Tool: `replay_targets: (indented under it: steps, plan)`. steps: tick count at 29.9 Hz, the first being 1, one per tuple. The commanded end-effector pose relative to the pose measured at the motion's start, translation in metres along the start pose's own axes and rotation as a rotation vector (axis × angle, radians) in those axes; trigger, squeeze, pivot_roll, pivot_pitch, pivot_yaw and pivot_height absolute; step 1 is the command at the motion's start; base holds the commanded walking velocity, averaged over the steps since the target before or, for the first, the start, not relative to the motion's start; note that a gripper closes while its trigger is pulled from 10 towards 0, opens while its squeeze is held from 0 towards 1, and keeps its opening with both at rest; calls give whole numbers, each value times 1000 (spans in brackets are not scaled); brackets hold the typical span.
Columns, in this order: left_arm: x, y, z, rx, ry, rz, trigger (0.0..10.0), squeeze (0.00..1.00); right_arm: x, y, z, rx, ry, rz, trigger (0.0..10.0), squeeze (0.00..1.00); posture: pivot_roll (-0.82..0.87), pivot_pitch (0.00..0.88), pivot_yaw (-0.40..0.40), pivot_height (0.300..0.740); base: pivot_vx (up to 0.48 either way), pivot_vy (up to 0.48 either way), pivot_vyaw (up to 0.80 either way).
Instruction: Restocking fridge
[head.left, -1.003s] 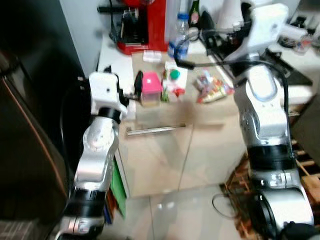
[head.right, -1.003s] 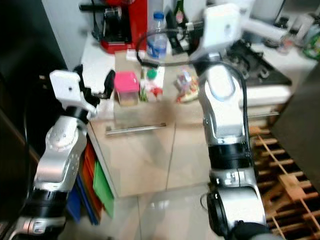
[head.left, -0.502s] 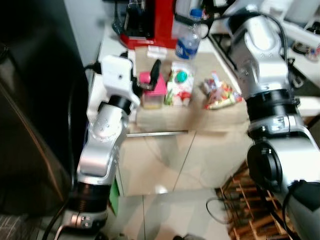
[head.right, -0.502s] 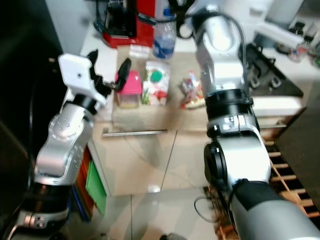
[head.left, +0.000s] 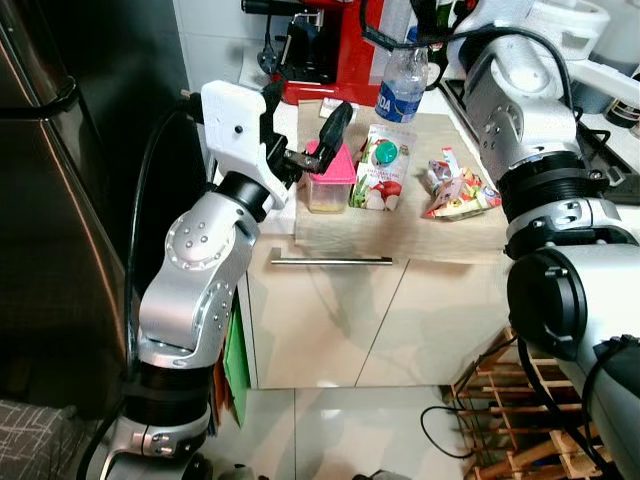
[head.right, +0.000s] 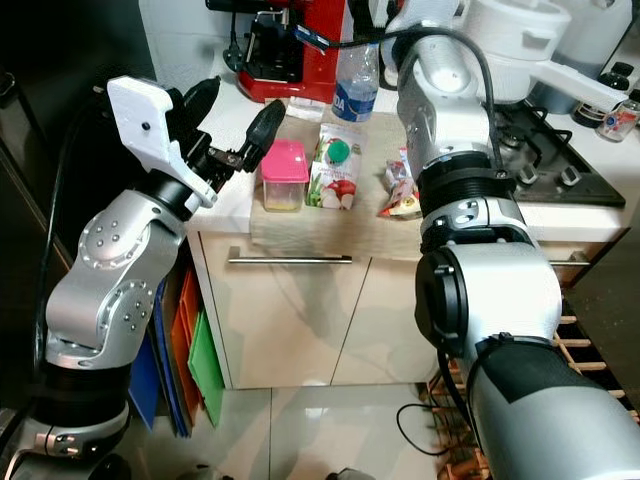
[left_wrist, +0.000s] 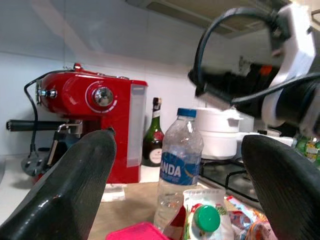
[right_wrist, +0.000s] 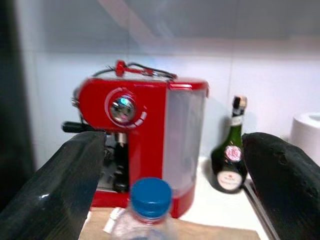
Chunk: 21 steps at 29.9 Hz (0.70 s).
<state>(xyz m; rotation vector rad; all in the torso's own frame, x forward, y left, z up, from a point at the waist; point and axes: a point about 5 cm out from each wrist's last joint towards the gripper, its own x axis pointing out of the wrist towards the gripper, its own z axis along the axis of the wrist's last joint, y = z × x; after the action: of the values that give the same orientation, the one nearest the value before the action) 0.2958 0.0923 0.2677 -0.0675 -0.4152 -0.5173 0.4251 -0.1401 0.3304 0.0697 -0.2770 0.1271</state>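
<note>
On the counter: pink-lidded container (head.right: 284, 174), carton (head.right: 333, 172), snack packet (head.right: 402, 192) stood on a wooden board (head.right: 330, 222).
Water bottle (head.right: 356, 88): stood on the board at its back edge, beside the red coffee machine (head.right: 290, 50).
Left gripper (head.right: 232, 115): fingers spread apart, held just left of the container.
Right gripper (right_wrist: 170, 165): fingers wide apart, above the bottle cap.

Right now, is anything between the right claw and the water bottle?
Nothing visible. The right claw is open, fingers spread wide, and the water bottle's blue cap sits in the gap just ahead. The red coffee machine and green wine bottle stand behind it.
</note>
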Motion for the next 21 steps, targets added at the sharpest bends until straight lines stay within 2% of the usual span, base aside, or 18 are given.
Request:
replay_targets:
  steps: [1,6,7,8,9,17,20,21]
  plan:
    - [1,-3,7,9,-11,-16,10000,0,3,-2,8,-8,-4,-15,10000,0,148,0,-55,740,0,0,0]
    - [-4,-9,5,-17,3,-26,10000,0,2,-6,-2,47,55,-42,10000,0,152,0,-62,740,0,0,0]
    - [-5,-13,5,-35,4,-35,10000,0,1,-5,-9,112,86,-39,10000,0,157,0,-67,740,0,0,0]
    - [-5,-13,5,-35,4,-35,10000,0,1,-5,-9,112,86,-39,10000,0,157,0,-67,740,0,0,0]
    - [-6,-14,5,-54,0,-31,10000,0,1,-4,-15,159,118,-31,10000,0,158,0,-68,740,0,0,0]
    - [-8,-15,4,-63,7,-22,10000,0,-1,1,-25,151,162,-14,10000,0,169,0,-79,740,0,0,0]
    - [-8,-14,3,-62,16,-13,10000,0,-2,-1,-30,185,197,-38,10000,0,168,0,-85,740,0,0,0]
    - [-8,-14,3,-63,16,-11,10000,0,-2,-1,-31,167,213,-35,10000,0,166,0,-87,740,0,0,0]
